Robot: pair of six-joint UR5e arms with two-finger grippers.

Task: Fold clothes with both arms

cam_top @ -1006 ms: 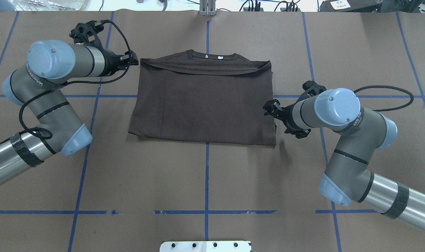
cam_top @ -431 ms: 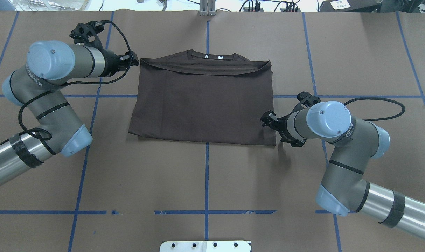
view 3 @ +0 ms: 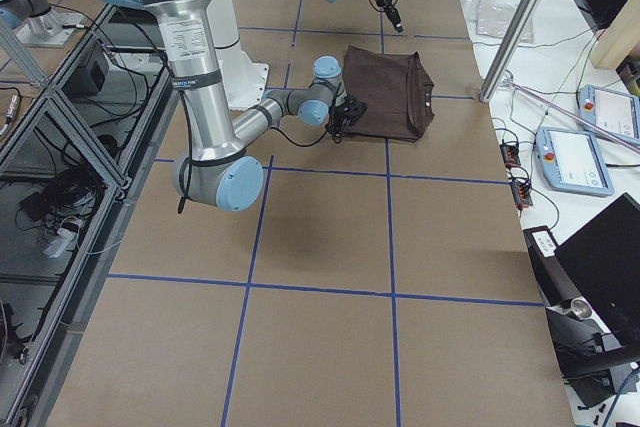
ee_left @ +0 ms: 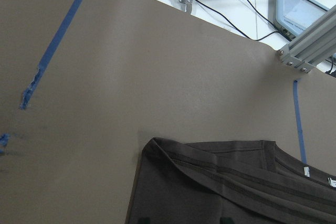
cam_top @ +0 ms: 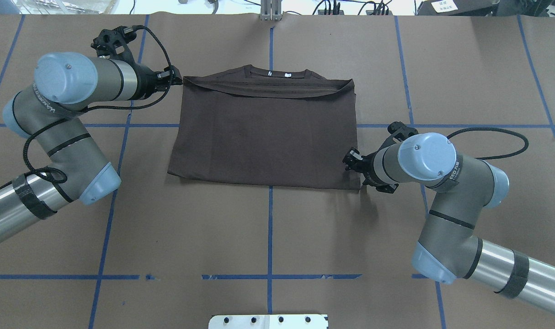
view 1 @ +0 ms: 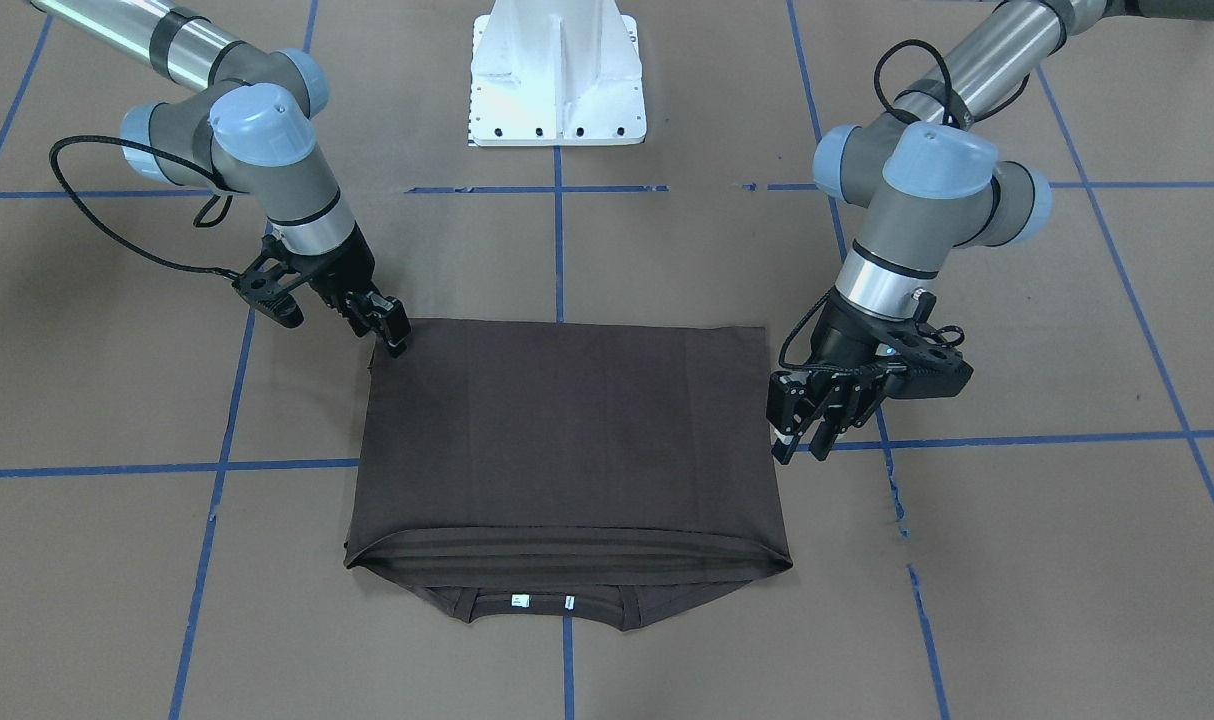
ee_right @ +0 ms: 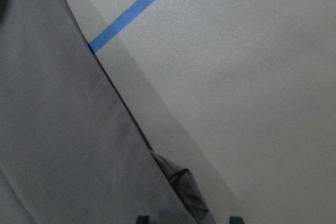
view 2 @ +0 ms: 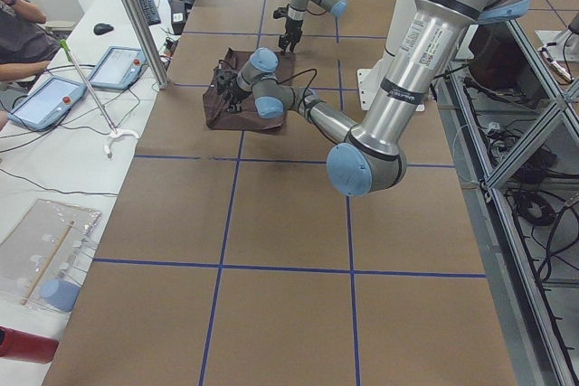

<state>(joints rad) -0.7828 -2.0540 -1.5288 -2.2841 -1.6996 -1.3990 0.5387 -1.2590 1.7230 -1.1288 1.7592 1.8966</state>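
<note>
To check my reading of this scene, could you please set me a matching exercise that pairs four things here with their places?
Things:
1. left gripper
2. right gripper
3. tags
4. base

Places:
A. inside the collar
B. at a corner of the shirt opposite its collar end
C. on the table, apart from the shirt
D. at a collar-end corner of the shirt

Pairs: 1-D, 2-B, 3-A, 4-C.
</note>
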